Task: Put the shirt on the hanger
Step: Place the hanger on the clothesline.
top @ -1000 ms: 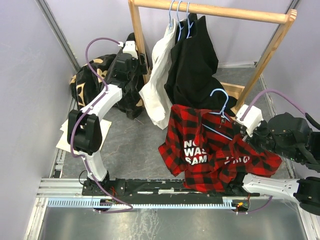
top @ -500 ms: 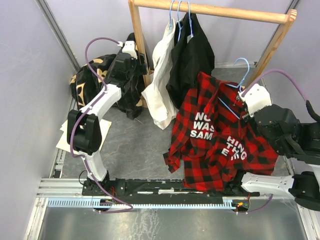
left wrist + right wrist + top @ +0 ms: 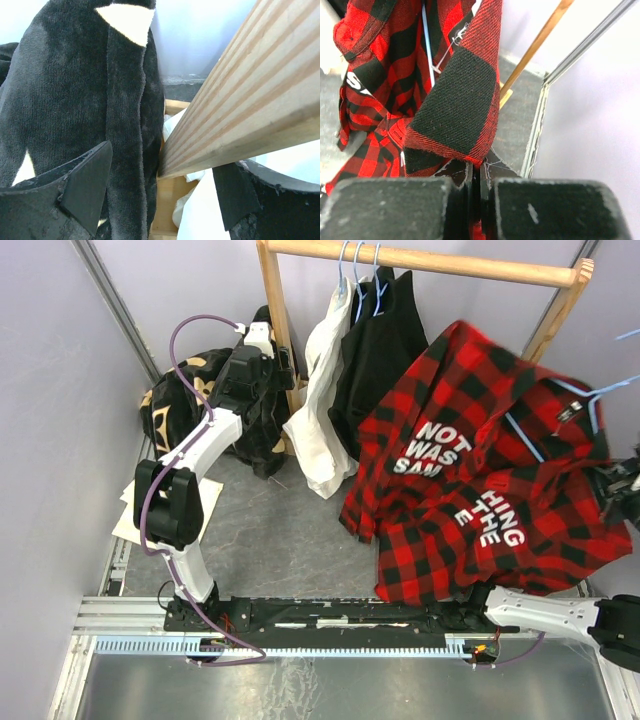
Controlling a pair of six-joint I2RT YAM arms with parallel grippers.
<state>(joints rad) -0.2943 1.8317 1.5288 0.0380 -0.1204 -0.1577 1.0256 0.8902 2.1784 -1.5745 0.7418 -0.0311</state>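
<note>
Right gripper [image 3: 480, 192] has its fingers pressed together on a fold of the shirt [image 3: 480, 480], which hangs lifted across the right half of the overhead view, just below the right end of the wooden rail [image 3: 420, 258]. The hanger [image 3: 524, 436] shows as blue wire at the shirt's upper right; whether both shoulders sit on it I cannot tell. Left gripper [image 3: 162, 167], fingers apart, waits by the rail's upright at upper left, holding nothing. A steady lift should carry the hook over the bare rail right of the black garment [image 3: 385, 350], releasing only once it catches.
</note>
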